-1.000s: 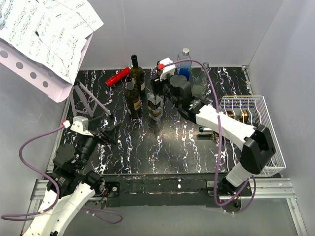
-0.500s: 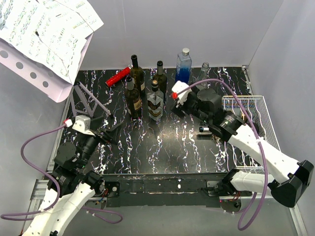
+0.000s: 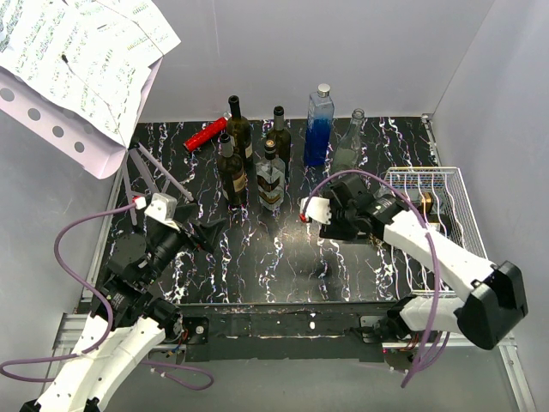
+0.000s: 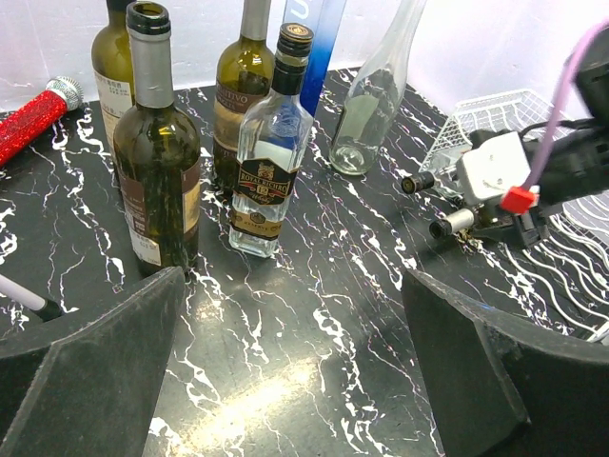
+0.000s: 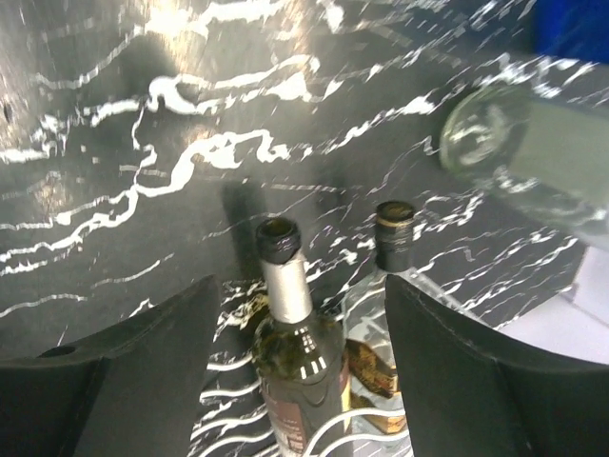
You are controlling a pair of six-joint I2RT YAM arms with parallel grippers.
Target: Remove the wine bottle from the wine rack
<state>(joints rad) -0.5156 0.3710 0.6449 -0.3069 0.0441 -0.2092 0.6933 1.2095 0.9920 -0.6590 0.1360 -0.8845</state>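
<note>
- Right arm has swung away from the standing bottles (image 3: 236, 167) at the back of the table (image 3: 283, 257). It now reaches toward the wine rack (image 3: 446, 193) at the table's right edge. The left arm has crept slightly forward.
- The right hand (image 5: 300, 295) is open, its fingers spread wide, and it holds nothing.
- The wine bottle (image 5: 290, 352) is dark glass with a silver-foil neck. It lies in the rack with white wires crossing its body and its neck pointing out over the table.
- A clear capped bottle (image 5: 393, 228) lies just beside it in the rack.
- Both necks show between the right fingers in the blurred wrist view. Whether the fingers are down at neck level cannot be told.
- The left hand (image 4: 285, 381) is also open and empty, hovering over the table and facing the standing bottles.
- This looks like the approach before the grasp, with the bottle not yet taken.
- The next move probably calls for centring on the foil neck alone, clear of its neighbour, then closing and drawing the bottle out of the rack.
</note>
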